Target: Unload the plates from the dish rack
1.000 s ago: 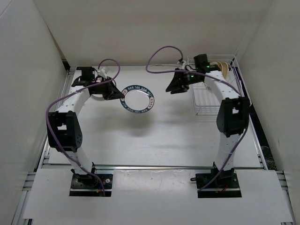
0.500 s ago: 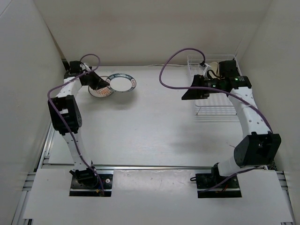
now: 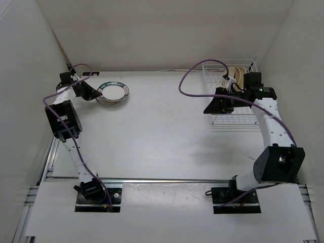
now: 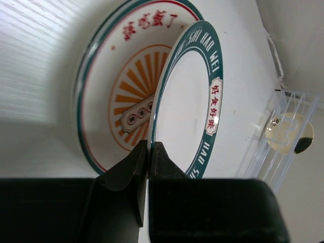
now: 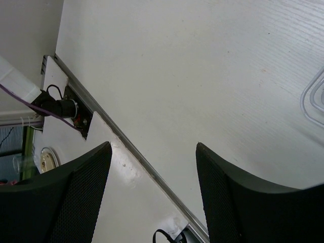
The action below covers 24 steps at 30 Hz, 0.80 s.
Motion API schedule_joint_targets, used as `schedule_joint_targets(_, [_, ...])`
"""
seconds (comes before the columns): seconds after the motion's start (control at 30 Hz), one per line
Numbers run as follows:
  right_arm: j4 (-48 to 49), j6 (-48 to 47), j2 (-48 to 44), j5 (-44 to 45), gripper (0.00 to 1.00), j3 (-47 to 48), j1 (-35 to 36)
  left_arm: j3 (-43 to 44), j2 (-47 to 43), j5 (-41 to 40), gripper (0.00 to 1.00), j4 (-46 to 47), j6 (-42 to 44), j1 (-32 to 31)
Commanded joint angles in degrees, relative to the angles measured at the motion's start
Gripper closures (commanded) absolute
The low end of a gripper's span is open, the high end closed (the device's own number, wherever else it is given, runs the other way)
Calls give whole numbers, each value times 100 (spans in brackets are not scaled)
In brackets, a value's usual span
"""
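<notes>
My left gripper is shut on the rim of a white plate with a dark blue-green rim, held tilted just over a white plate with an orange-red pattern that lies on the table at the far left. In the left wrist view the fingertips pinch the blue-green plate above the orange plate. The white wire dish rack stands at the far right, with tan plates upright at its far end. My right gripper is open and empty beside the rack's left side; its wrist view shows mostly table.
Purple cables loop above both arms. White walls enclose the table on the left, back and right. A metal rail runs along the table's near edge. The rack with a tan plate shows far off in the left wrist view.
My left arm has swung the blue-green plate left, over the orange-patterned plate. My right arm has shifted slightly right and toward the near edge beside the rack, still open.
</notes>
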Motion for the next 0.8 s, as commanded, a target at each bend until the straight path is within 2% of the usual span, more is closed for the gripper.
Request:
schedule_joint_targets(0.0, [13,-139,47,-59,29,131,-10,334,-110,-7,90,122,245,88])
schedule_joint_targets(0.27, [74,-139,-5,-112,29,9,-10,395,13,-245,90,122,500,88])
schedule_joint_targets(0.3, [74,-139,-5,-112,29,8,-10,395,13,-245,82,122,570,88])
schedule_joint_targets(0.33, [74,-139,-5,-112,29,8,-10,334,13,-167,59,122,571,88])
schedule_joint_targets(0.47, [127,-86,-5,-164,29,-45,-10,229,13,-87,55,122,720,88])
schedule_joint_targets(0.53, [127,-86,-5,-165,29,-45,-10,228,-39,-148,49,70,720,88])
schedule_joint_targets(0.67, [189,-34,-5,-217,29,8,-10,175,-154,-201,48,70,773,88])
schedule_joint_targets(0.77, [241,19,-5,-270,29,8,-10,114,-276,-376,34,18,861,88])
